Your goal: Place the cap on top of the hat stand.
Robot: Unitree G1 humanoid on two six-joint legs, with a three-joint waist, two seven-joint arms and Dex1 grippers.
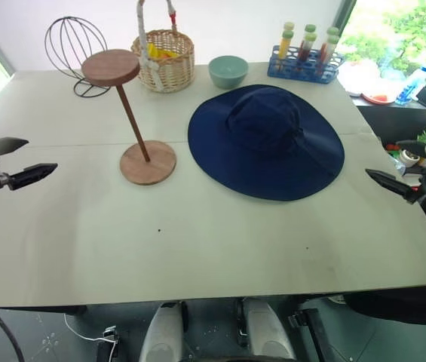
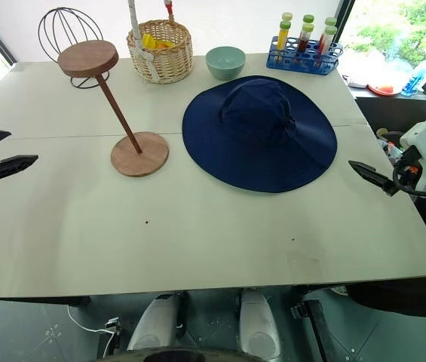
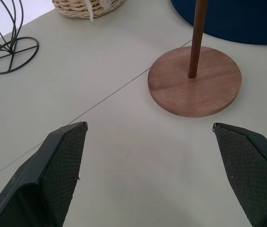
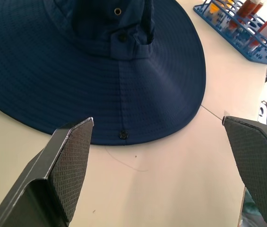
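Nothing is done yet: the cap (image 1: 266, 141) lies flat on the table (image 1: 197, 241) beside the bare stand (image 1: 132, 113), and the left gripper (image 1: 18, 161) and right gripper (image 4: 164, 165) both hang spread and empty, apart from it

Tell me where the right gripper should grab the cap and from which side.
Probably the near edge of the brim of the cap, from the robot's right: it lies flat and thin, facing the open right gripper. The soft crown looks too broad to pinch.

Both pincers, left pincer (image 1: 18, 161) and right pincer (image 4: 166, 170), gape wide.
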